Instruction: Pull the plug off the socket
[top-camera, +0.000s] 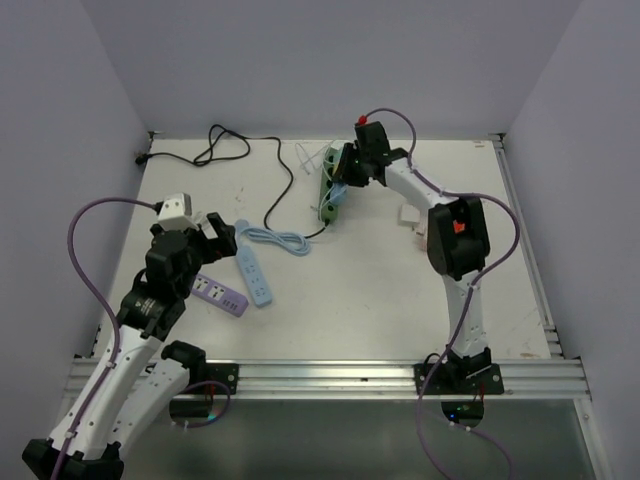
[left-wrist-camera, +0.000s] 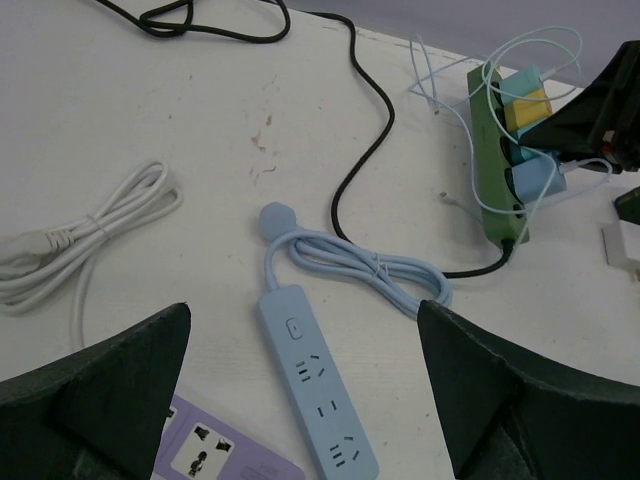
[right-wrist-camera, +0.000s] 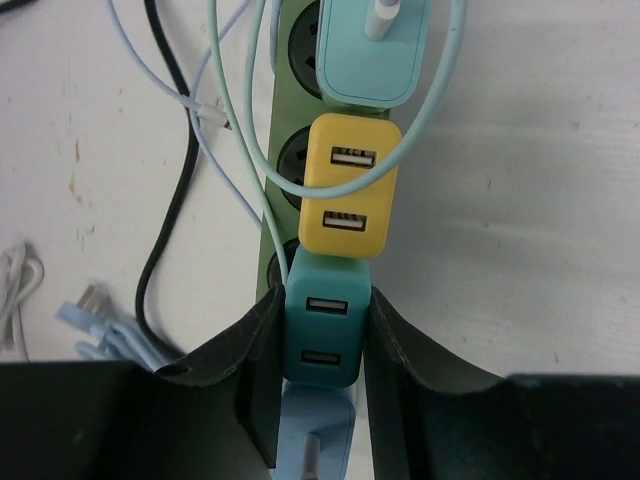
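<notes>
My right claw (right-wrist-camera: 320, 322) is shut on the plug (right-wrist-camera: 320, 330), one finger flat against each of its side faces. It is the teal one, seated in the socket (top-camera: 324, 209) at the far middle of the table (top-camera: 400, 300), ahead and to the left of my right arm's base. The socket's long axis runs away from me, tilted slightly, and in my wrist view it passes up and down between my fingers, so I clamp across its width.

The plug lies directly under my palm. A yellow charger (right-wrist-camera: 345, 185) touches its far end, with a pale charger (right-wrist-camera: 365, 55) beyond that and another pale one just behind it, under my wrist. Thin pale cables loop over the yellow charger and down the socket's left side.

The way out, as I judge it, is straight off the socket's face, along my own axis; any sideways lean would push against the yellow charger or drag the socket with me.

My left claw (top-camera: 205, 235) is spread wide and holds nothing. It hangs over the blue strip (left-wrist-camera: 315, 395) and purple strip (left-wrist-camera: 215, 450), well apart from the socket. The right arm is plainly the nearer.
</notes>
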